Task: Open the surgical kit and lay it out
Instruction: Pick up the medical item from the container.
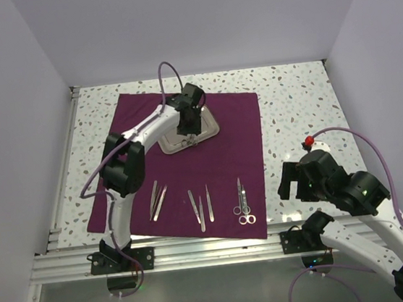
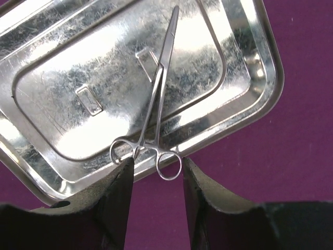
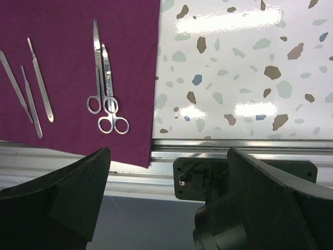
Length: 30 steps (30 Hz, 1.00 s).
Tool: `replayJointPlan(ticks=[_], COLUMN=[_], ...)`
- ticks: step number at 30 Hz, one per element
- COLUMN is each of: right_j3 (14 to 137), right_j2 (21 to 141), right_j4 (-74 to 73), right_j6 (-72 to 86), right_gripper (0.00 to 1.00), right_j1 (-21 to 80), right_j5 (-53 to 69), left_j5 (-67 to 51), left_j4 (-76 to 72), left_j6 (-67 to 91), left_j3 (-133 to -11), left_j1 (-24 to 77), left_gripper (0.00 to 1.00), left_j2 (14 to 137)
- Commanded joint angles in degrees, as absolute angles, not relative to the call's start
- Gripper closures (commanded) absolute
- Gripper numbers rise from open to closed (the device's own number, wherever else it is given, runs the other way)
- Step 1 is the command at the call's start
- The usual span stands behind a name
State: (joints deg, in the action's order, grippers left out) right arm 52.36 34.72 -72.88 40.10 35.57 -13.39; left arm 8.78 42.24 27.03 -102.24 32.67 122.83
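Observation:
The dark purple cloth wrap (image 1: 241, 117) lies spread flat on the table. The steel tray (image 1: 209, 124) sits on its far part and fills the left wrist view (image 2: 78, 67). Ring-handled scissors (image 2: 158, 99) lie across the tray, their rings over its near rim. My left gripper (image 2: 156, 166) is open, one finger on each side of the rings, and hovers at the tray (image 1: 189, 136). Tweezers (image 1: 157, 200), more slim tools (image 1: 197, 208) and two pairs of scissors (image 1: 242, 203) lie in a row near the front. My right gripper (image 1: 290, 183) is open and empty, off the cloth's right edge.
The aluminium rail (image 1: 198, 250) runs along the near table edge and shows in the right wrist view (image 3: 208, 148). Speckled table top (image 1: 299, 111) lies right of the cloth. White walls close in the left, back and right. The right wrist view shows the laid-out scissors (image 3: 106, 104).

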Motion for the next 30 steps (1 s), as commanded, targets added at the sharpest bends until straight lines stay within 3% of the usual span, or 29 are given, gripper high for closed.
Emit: replayJointPlan(ticks=[1, 30], right_j3=[53.4, 54.2], right_j2=[34.5, 36.9], right_j4=[-73.8, -74.4], right_j6=[40.6, 39.3], right_gripper=[0.02, 0.02], right_j1=[35.4, 35.3], right_j5=[-14.1, -16.9], left_j5=[12.8, 19.1], left_j4=[45.3, 50.4], left_j6=[29.9, 30.9], left_j3=[-107.7, -119.6], left_j1=[33.1, 32.9], left_gripper=[0.55, 0.59], left_j2=[125.1, 137.5])
